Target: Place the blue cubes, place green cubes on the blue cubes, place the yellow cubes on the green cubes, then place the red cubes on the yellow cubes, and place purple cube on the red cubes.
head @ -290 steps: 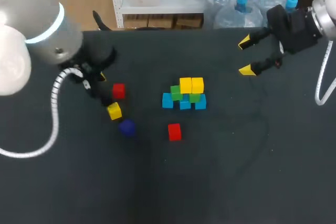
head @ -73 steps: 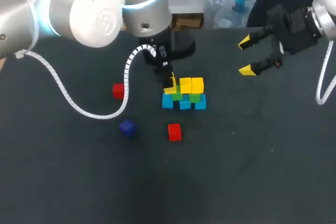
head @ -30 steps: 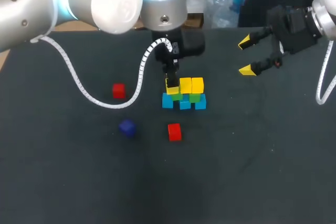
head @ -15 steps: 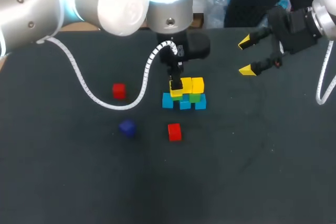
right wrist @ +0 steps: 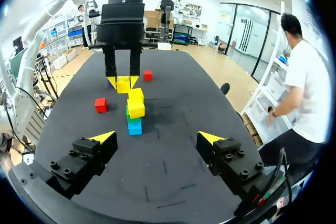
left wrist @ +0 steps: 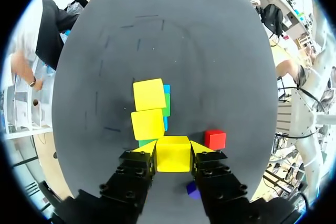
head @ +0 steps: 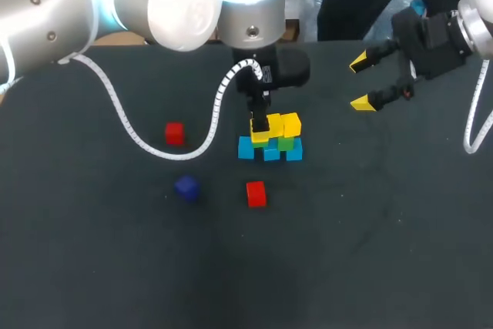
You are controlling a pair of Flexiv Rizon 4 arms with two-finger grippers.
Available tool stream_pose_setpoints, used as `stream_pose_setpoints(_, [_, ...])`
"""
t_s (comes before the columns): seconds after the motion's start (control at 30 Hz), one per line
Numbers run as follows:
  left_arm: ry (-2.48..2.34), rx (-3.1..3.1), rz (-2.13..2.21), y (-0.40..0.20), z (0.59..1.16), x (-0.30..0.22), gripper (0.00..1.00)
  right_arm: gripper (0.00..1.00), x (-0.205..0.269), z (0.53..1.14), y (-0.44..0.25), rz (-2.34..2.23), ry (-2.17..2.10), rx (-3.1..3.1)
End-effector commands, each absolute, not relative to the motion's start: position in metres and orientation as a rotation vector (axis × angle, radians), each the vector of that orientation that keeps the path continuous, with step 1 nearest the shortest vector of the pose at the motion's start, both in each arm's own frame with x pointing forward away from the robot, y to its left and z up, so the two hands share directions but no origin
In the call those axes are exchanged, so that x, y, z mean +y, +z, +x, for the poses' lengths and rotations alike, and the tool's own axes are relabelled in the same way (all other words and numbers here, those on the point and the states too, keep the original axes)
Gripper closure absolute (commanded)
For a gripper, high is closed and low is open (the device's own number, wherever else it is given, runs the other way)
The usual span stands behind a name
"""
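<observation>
While your left gripper (left wrist: 173, 153) clamps a yellow cube (left wrist: 173, 156) over the end of the stack (head: 271, 148) mid-tabletop, the yellow layer is in hand. Next: lower squarely onto the green cube (left wrist: 148, 142), release. Your right gripper (head: 362, 82) hangs spread at the far right edge.

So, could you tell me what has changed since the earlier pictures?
The left gripper picked up the loose yellow cube and carried it rightward to the stack, where it holds it at the left end. The right gripper, the red cubes and the purple cube stayed put.
</observation>
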State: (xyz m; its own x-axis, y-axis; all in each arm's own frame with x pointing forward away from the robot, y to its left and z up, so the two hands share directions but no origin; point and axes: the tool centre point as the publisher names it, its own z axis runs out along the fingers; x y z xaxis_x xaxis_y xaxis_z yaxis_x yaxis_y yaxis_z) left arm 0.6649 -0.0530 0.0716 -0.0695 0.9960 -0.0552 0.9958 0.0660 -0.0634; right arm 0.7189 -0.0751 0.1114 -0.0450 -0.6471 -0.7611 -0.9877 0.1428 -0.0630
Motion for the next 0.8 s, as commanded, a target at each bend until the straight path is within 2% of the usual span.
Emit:
stream_pose_setpoints(0.03, [0.133, -2.284, -2.139, 0.0709, 0.6682, -0.0538, 1.0, 0.0, -0.0751, 0.7188, 0.1111, -1.574, 0.661, 1.764])
stream_pose_setpoints(0.8, [0.122, -2.27, -2.138, 0.0649, 0.6693, -0.0516, 1.0, 0.0, -0.0751, 0.7188, 0.1111, -1.574, 0.661, 1.764])
